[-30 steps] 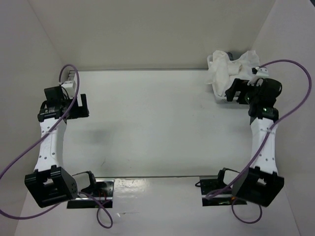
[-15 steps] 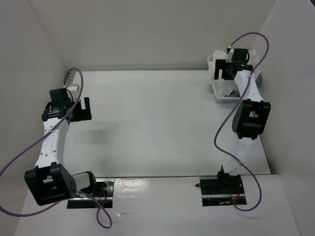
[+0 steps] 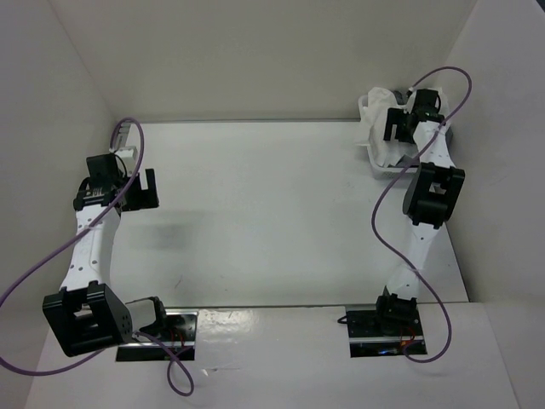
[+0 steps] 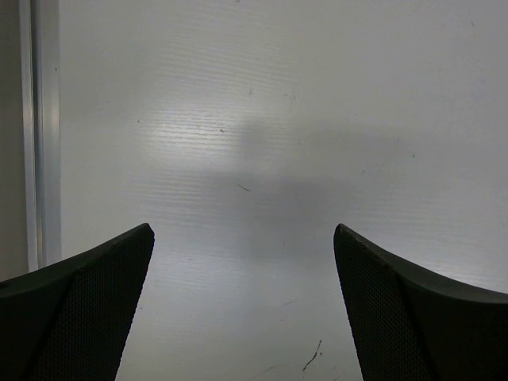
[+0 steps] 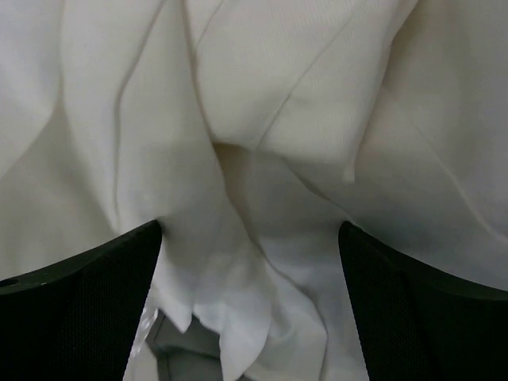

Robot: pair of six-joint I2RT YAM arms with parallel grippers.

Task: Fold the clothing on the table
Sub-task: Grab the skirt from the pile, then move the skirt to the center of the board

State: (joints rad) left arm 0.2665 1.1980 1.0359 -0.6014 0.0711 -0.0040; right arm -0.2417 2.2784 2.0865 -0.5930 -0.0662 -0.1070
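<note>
Right gripper (image 3: 397, 124) had swung over white plastic basket (image 3: 385, 168), jaws spread, crumpled white cloth (image 5: 262, 79) clear in wrist and top views, left gripper (image 3: 145, 189) also spread

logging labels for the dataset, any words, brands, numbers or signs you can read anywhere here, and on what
None: no text can be read in any view.
The table, the white clothing and the basket show no print, label or number.
</note>
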